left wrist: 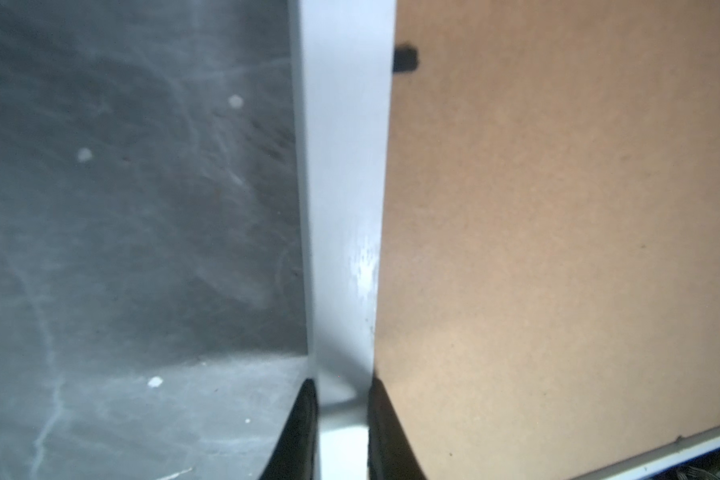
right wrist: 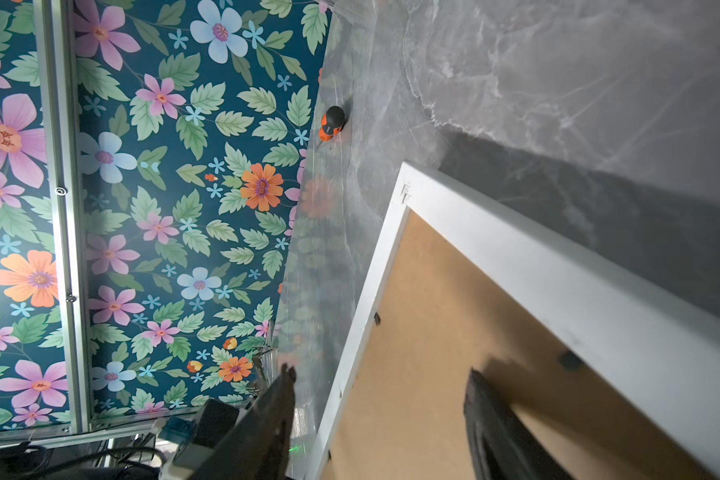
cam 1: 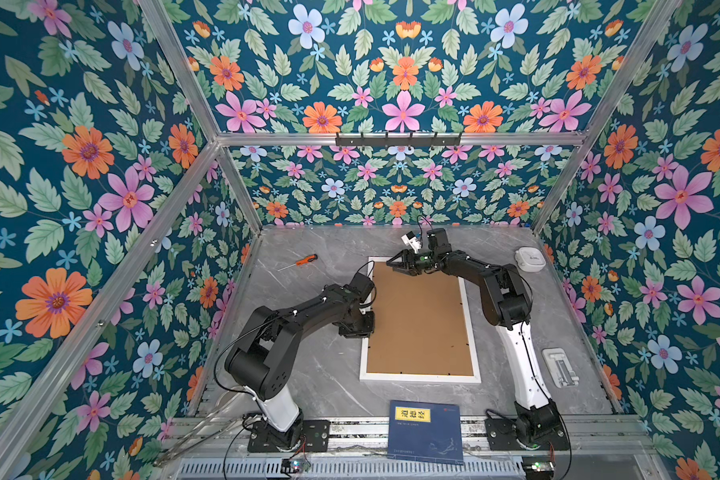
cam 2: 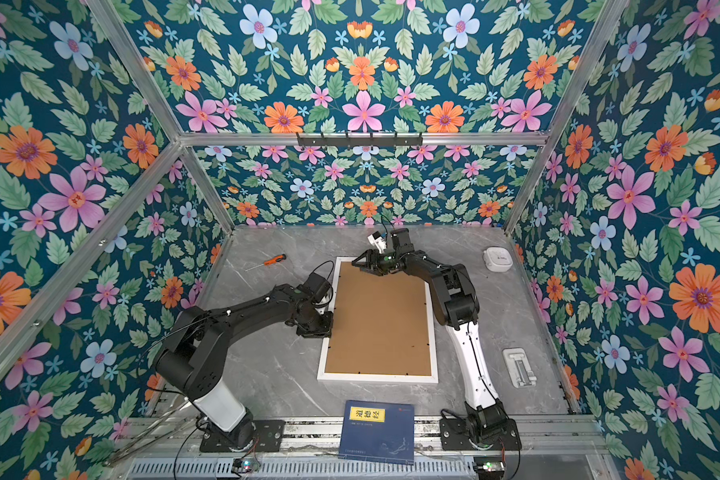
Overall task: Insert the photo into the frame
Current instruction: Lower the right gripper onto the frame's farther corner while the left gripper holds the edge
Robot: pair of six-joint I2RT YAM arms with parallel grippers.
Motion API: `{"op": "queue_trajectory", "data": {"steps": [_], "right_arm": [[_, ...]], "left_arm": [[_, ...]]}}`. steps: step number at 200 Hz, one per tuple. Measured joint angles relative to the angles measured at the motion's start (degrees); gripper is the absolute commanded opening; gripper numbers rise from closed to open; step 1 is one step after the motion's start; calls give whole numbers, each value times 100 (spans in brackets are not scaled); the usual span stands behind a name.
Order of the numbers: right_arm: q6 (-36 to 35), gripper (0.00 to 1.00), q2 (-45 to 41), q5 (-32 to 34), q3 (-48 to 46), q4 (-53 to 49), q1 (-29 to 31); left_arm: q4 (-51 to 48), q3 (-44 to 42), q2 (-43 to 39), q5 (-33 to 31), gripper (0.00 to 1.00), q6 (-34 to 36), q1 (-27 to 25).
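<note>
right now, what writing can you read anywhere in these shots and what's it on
"道德经": yellow label on the blue book.
Fine print below it and the book's corner logo: too small to read.
Mark on the white device: too small.
Faint marks at a corner of the frame: unreadable.

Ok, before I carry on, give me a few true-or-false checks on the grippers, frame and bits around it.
1. The left gripper is shut on a frame rail. True.
2. The right gripper holds the screwdriver. False: it is open at the frame's far end, and the screwdriver lies apart on the table.
3. The board sits inside the frame. True.
4. The photo lies face up beside the frame. False: no photo is in view.
5. The book lies on the board. False: it lies at the table's near edge, apart from the frame.
</note>
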Motion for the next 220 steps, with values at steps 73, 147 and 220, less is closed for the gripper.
{"op": "queue_trajectory", "data": {"steps": [73,147,220], "right_arm": [[-149,65,-1154,361,-413,-684,4],[-525,66,-2389,1539,-1154,-1526,2],[-730,66,-3508,2577,-2306,-2173,63]], "left_arm": [[120,-63,-37,26,17,-26,-2],[114,-13,-17,39,17,-103,-2],[221,238,177,236,18,-258,-11]]}}
